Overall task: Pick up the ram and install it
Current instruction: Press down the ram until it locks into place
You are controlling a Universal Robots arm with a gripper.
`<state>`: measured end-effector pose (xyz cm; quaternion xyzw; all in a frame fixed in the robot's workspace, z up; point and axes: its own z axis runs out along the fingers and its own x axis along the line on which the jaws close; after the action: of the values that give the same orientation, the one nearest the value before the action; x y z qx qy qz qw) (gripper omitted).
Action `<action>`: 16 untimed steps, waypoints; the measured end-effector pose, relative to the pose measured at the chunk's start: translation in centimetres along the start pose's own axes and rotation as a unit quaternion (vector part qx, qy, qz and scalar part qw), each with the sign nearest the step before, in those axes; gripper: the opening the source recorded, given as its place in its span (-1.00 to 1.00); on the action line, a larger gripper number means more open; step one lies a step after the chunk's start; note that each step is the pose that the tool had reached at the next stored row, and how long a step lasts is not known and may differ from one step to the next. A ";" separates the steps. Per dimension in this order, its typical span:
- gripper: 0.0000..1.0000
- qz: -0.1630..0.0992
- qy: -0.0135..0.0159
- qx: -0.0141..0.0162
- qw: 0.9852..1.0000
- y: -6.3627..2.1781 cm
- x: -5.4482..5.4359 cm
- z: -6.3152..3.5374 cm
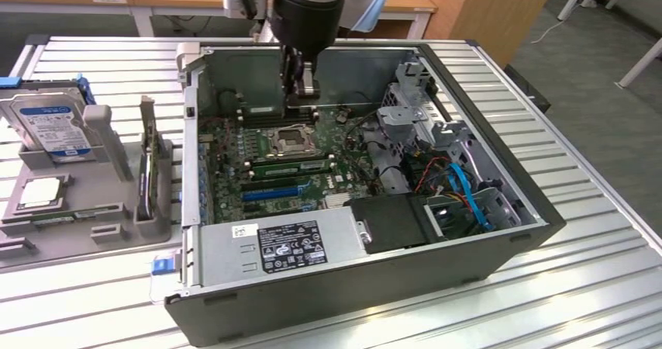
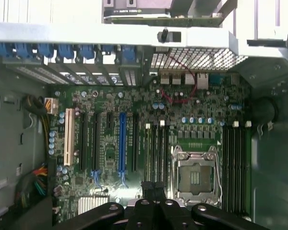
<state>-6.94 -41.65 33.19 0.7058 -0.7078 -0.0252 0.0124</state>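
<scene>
The robot arm's black gripper [image 1: 302,93] hangs inside the open dark-grey computer tower [image 1: 517,233], which lies on its side on a ribbed metal table [image 1: 579,287]. Its fingers are clenched together on nothing, poised above the green motherboard [image 1: 232,143] close to the far wall of the case.

The ram [image 1: 148,155], a long, thin circuit-board stick, stands on its long edge in a slot of the grey plastic parts tray [image 1: 62,244] at the exterior view's left. It is outside the case and well apart from the gripper, with the tower's side wall between the two.

On the same tray a boxy silver hard drive with a blue-and-white label [image 1: 49,124] leans in its cradle at the far end. A square silver processor chip [image 1: 42,194] lies flat nearer the camera, and both sit behind the ram in the exterior view.

From the wrist view, the closed gripper [image 2: 153,188] looks straight down on the motherboard [image 2: 192,108]. The empty silver-framed processor socket [image 2: 194,175] lies just beside its fingertips, with rows of black memory slots [image 2: 235,163] on either side of the socket. A long blue expansion slot [image 2: 122,143] and a white one [image 2: 68,139] run parallel further along the board.
</scene>
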 end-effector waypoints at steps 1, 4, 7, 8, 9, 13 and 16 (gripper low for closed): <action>-0.80 0.000 0.000 0.000 1.000 -0.25 0.0 -0.01; -0.80 0.000 0.000 0.000 1.000 -1.06 0.0 -0.06; -0.80 0.000 0.000 0.000 1.000 -1.82 0.0 -0.10; -0.80 0.000 0.000 0.000 1.000 -2.04 0.0 -0.11; -0.80 0.000 0.000 0.000 1.000 -2.26 0.0 -0.12; -0.80 0.000 0.000 0.000 1.000 -2.67 0.0 -0.14; -0.80 0.000 0.000 0.000 1.000 -2.67 0.0 -0.14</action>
<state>-4.27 -41.65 33.18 0.7059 -0.7078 -0.0253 0.0124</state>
